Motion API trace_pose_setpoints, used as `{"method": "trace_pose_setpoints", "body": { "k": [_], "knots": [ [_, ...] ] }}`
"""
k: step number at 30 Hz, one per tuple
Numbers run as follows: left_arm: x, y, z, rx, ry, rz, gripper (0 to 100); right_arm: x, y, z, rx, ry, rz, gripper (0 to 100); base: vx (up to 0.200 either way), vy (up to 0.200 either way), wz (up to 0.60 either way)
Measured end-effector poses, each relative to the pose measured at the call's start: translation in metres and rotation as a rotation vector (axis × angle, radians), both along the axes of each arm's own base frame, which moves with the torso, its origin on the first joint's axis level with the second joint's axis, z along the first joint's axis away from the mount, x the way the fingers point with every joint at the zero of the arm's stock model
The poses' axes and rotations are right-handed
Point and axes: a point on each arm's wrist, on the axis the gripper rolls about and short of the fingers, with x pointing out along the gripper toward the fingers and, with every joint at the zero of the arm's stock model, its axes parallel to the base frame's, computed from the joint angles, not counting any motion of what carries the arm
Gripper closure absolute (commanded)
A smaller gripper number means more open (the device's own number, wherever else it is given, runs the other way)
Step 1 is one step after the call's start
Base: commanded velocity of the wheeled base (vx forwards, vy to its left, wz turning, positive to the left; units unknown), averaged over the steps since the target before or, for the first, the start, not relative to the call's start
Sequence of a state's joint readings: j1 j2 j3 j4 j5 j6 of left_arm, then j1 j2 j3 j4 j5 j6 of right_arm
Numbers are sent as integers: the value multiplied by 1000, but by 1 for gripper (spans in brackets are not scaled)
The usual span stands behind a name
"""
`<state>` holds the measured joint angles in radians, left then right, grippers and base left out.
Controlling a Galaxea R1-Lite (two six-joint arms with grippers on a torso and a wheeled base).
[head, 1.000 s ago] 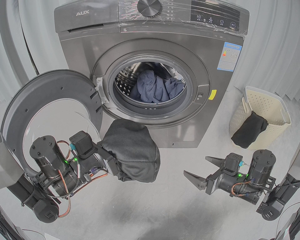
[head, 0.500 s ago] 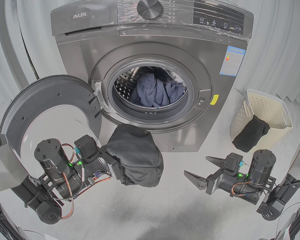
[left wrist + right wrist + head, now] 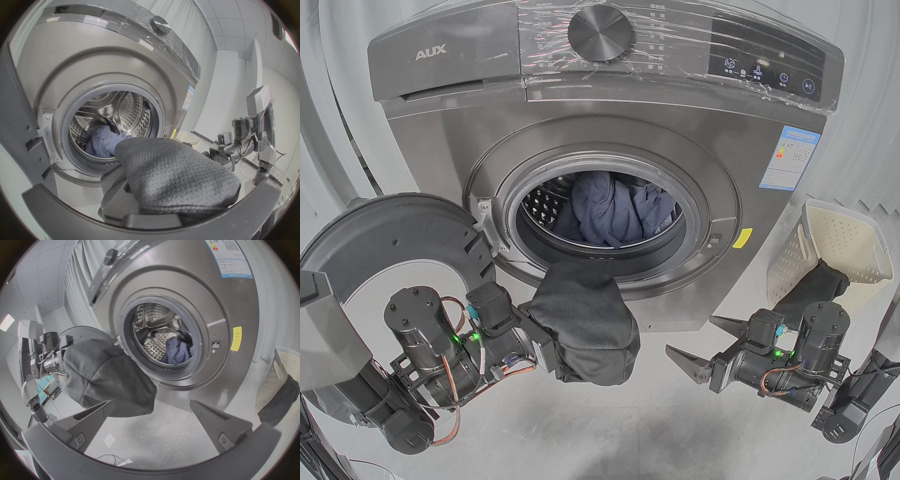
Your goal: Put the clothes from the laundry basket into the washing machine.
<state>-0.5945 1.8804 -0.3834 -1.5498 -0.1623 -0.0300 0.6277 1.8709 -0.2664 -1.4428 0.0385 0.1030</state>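
the washing machine (image 3: 456, 144) stands with its round door (image 3: 387, 237) swung open to the robot's left. inside the steel drum (image 3: 547, 203) lies a heap of blue clothes (image 3: 609, 209); whether it is one piece or several cannot be told. one cream perforated laundry basket (image 3: 862, 247) stands on the floor (image 3: 650, 425) just to the right of the machine, and one black garment (image 3: 814, 289) hangs over its near rim, partly inside. the left hand (image 3: 553, 353) has hold of one dark grey garment (image 3: 587, 322), its fingers closed into the cloth, which bunches over and hides them. the bundle hangs off the floor just below and in front of the drum opening, its top edge close to the door seal. the right hand (image 3: 690, 335) hovers low between the machine and the basket, its two fingers spread wide with nothing between them. the machine's front carries two stickers: a blue and white label (image 3: 789, 157) with print too small to make out, and a small yellow sticker (image 3: 742, 238) beside the door latch. silver brand lettering (image 3: 430, 52) sits on the drawer panel, one round dial (image 3: 600, 32) sits at the middle of the top, and a dark panel of white icons (image 3: 769, 65) lies to its right under wrinkled clear film.
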Motion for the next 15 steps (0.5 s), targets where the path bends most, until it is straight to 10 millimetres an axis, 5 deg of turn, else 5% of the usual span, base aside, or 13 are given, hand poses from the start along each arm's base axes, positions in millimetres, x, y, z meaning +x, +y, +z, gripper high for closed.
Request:
{"method": "trace_pose_setpoints", "body": {
  "k": [10, 15],
  "knots": [
    [-3, -6, -5, 12, 13, -17, 100, -2, 4, -4, -7, 13, 20, 0, 0, 0, 0],
    [-6, -7, -5, 15, 17, -27, 100, -2, 5, -4, -8, 13, 21, 0, 200, 0, 0]
  ]
}}
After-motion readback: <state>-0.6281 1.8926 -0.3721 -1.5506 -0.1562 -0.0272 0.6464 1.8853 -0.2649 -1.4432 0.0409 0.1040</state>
